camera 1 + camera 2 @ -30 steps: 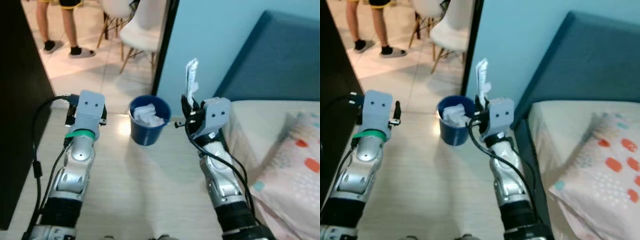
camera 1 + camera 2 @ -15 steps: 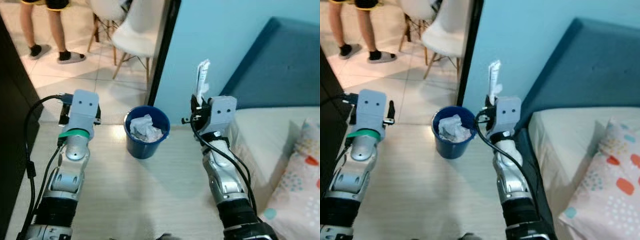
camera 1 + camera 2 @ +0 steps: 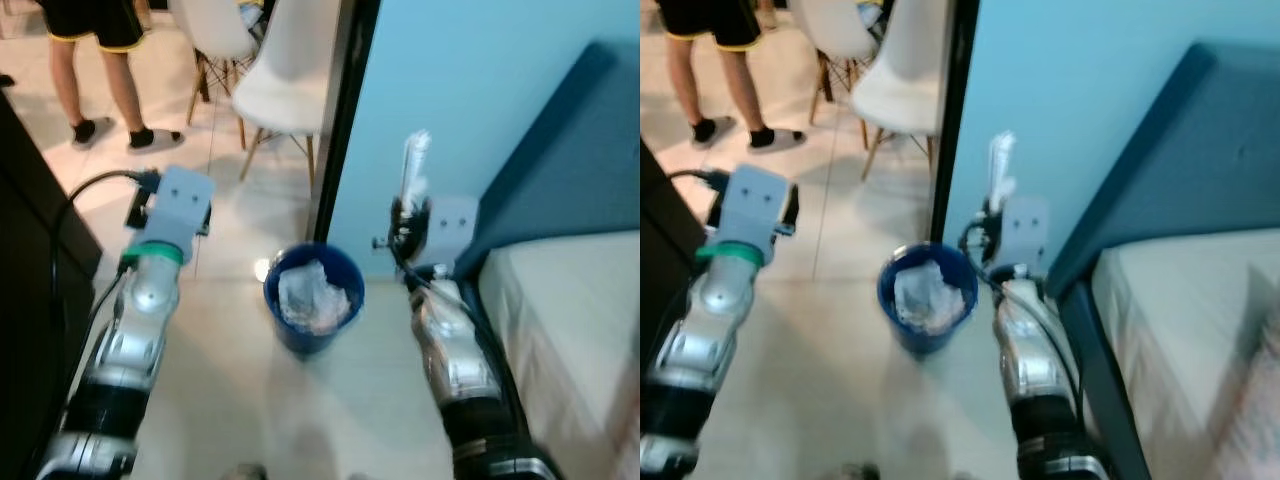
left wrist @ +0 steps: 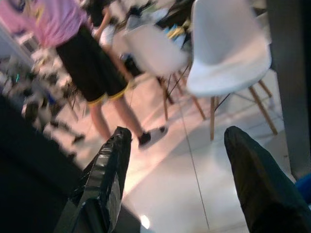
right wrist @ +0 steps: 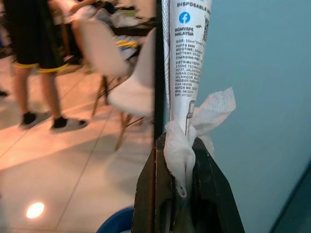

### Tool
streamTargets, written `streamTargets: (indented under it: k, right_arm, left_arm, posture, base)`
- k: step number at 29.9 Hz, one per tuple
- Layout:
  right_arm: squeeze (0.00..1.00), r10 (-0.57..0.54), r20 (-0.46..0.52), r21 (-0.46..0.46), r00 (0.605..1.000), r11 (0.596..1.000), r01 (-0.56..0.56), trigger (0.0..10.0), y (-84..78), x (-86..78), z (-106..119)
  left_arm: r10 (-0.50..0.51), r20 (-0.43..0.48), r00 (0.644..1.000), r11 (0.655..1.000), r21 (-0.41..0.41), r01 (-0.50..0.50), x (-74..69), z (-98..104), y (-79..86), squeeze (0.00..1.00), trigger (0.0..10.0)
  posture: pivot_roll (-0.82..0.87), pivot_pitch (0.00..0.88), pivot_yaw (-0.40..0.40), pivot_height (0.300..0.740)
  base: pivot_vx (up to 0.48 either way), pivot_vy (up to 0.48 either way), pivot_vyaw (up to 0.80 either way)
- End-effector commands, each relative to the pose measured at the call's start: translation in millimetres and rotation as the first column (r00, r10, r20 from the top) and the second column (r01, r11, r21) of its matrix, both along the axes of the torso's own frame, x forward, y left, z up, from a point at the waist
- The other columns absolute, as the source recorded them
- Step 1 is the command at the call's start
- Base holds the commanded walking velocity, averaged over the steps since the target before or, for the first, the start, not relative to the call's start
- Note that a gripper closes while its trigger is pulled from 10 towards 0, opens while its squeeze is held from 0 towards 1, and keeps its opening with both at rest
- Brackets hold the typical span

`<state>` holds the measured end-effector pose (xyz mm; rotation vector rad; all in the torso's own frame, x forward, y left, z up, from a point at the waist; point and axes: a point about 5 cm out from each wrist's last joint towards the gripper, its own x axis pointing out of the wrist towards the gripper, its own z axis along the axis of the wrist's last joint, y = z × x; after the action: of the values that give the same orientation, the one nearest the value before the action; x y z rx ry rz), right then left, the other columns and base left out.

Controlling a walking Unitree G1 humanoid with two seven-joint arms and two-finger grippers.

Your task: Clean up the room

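Down on the pale floor (image 3: 210, 400), right by the dark door frame (image 3: 345, 100), sits the blue bin (image 3: 313, 297), and it's got crumpled white paper (image 3: 312, 295) in it. Over on the right, the right hand (image 3: 405, 215) is up beside the bin, just off its rim toward the bed (image 3: 570, 300), fingers pressed together on a white wrapper (image 5: 187, 53) with printed text and a scrap of tissue (image 5: 209, 114) caught with it. The wrapper stands upright out of the fingertips, against the light blue wall (image 3: 470, 90), not over the bin's mouth. The left hand (image 4: 177, 145) is raised on the other side of the bin, well apart from it, black fingers (image 4: 104, 179) spread wide and holding nothing. Past the doorway, on the tiled floor, a white chair (image 3: 285, 70) on wooden legs, and a person (image 3: 95, 70) in black shorts and dark shoes standing beyond it. Everything's a bit blurred.
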<state>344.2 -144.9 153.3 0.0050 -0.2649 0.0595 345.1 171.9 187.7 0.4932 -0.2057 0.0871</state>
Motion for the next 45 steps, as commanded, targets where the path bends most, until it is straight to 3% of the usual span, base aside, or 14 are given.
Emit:
streamTargets:
  k: [1, 21, 25, 27, 30, 32, 35, 40, 43, 45]
  right_arm:
    - [0.0, -0.032, -0.016, 0.024, 0.999, 0.999, 0.033, 10.0, -9.9, -1.1, -4.5]
    - [0.0, 0.006, -0.029, -0.008, 1.0, 1.0, -0.006, 10.0, -3.3, -0.6, -10.0]
    - [0.0, 0.031, -0.088, -0.052, 0.996, 0.998, -0.036, 10.0, 0.4, -1.5, -21.3]
    - [0.0, 0.049, -0.151, -0.103, 0.987, 0.993, -0.065, 10.0, 2.4, -3.6, -34.4]
    - [0.0, 0.056, -0.197, -0.122, 0.979, 0.989, -0.081, 10.0, 2.9, -4.9, -43.1]
    - [0.0, 0.08, -0.301, -0.164, 0.95, 0.977, -0.134, 10.0, 6.2, -6.4, -60.0]
    - [0.0, 0.084, -0.332, -0.18, 0.939, 0.972, -0.151, 10.0, 7.1, -6.5, -64.8]
    - [0.0, 0.052, -0.458, -0.194, 0.887, 0.968, -0.157, 10.0, 7.9, -5.1, -84.6]
    - [0.0, 0.047, -0.538, -0.171, 0.842, 0.972, -0.163, 10.0, 10.9, -9.1, -101.3]
    - [0.0, 0.045, -0.536, -0.163, 0.843, 0.974, -0.155, 10.0, 10.5, -8.8, -101.8]
  left_arm:
    - [-0.039, 0.016, 0.999, 0.998, 0.041, 0.038, 2.2, 1.9, -8.9, 0.0, 10.0]
    - [-0.056, 0.012, 0.998, 0.997, 0.045, 0.055, 1.1, -3.5, -10.6, 0.0, 10.0]
    - [-0.128, -0.057, 0.99, 0.99, 0.044, 0.131, -3.2, -14.7, -16.6, 0.0, 10.0]
    - [-0.234, -0.135, 0.963, 0.967, 0.071, 0.245, -10.4, -26.6, -25.2, 0.0, 10.0]
    - [-0.292, -0.18, 0.939, 0.951, 0.049, 0.305, -15.4, -33.6, -28.8, 0.0, 10.0]
    - [-0.412, -0.266, 0.871, 0.903, 0.005, 0.429, -26.8, -45.9, -37.4, 0.0, 10.0]
    - [-0.444, -0.288, 0.848, 0.886, -0.001, 0.464, -30.1, -48.7, -40.1, 0.0, 10.0]
    - [-0.484, -0.29, 0.826, 0.859, 0.025, 0.512, -33.2, -46.8, -53.8, 0.0, 10.0]
    - [-0.54, -0.292, 0.789, 0.825, 0.0, 0.565, -42.0, -42.5, -66.1, 0.0, 10.0]
    - [-0.551, -0.295, 0.781, 0.819, -0.007, 0.574, -44.6, -41.9, -67.3, 0.0, 10.0]
  posture:
    - [0.0, 0.028, 0.066, 0.73]
    - [0.0, 0.044, 0.049, 0.73]
    - [0.0, 0.051, 0.045, 0.73]
    - [0.0, 0.058, 0.04, 0.73]
    - [-0.01, 0.068, 0.032, 0.73]
    - [-0.02, 0.099, 0.028, 0.73]
    - [-0.02, 0.105, 0.027, 0.73]
    - [-0.01, 0.14, 0.023, 0.73]
    - [0.0, 0.167, 0.026, 0.73]
    - [0.01, 0.178, 0.032, 0.73]
  base:
    - [0.48, 0.0, 0.0]
    - [0.48, 0.0, 0.0]
    - [0.375, 0.0, 0.0]
    - [0.0, 0.0, 0.0]
    - [0.0, 0.0, 0.0]
    - [0.0, 0.0, 0.0]
    - [0.0, 0.0, 0.0]
    - [0.0, 0.0, 0.0]
    - [0.0, 0.0, 0.0]
    - [0.0, 0.0, 0.0]
